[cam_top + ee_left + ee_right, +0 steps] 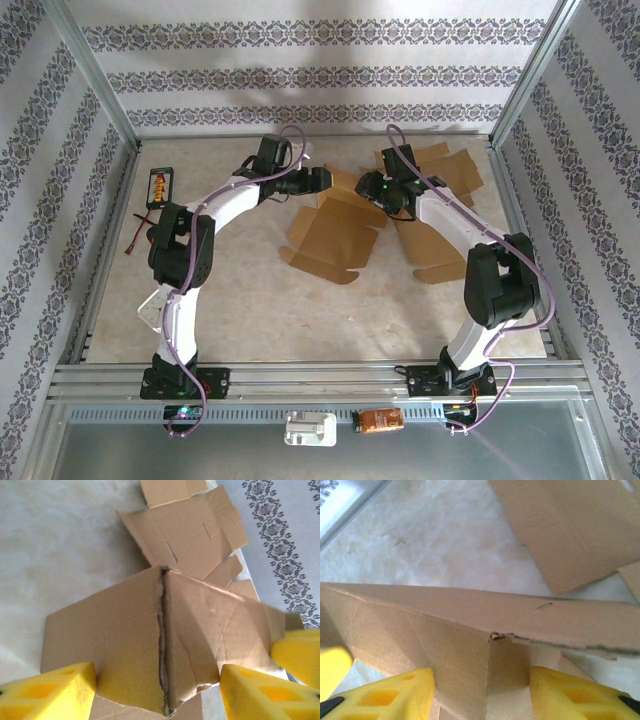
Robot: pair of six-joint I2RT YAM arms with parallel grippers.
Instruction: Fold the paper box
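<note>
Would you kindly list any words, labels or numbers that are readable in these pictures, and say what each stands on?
Nothing can be read.
Black device at the table's far left: yellow-orange label, too small to read.
Orange pack on the front rail: markings too small to read.
Cardboard box: plain, with no visible print.

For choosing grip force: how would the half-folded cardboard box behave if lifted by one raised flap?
The cardboard box is probably light: thin sheet, its raised panels keeping shape. It likely hinges at its crease, so a flap may swing. The ragged edge suggests it could tear under a hard pull.
</note>
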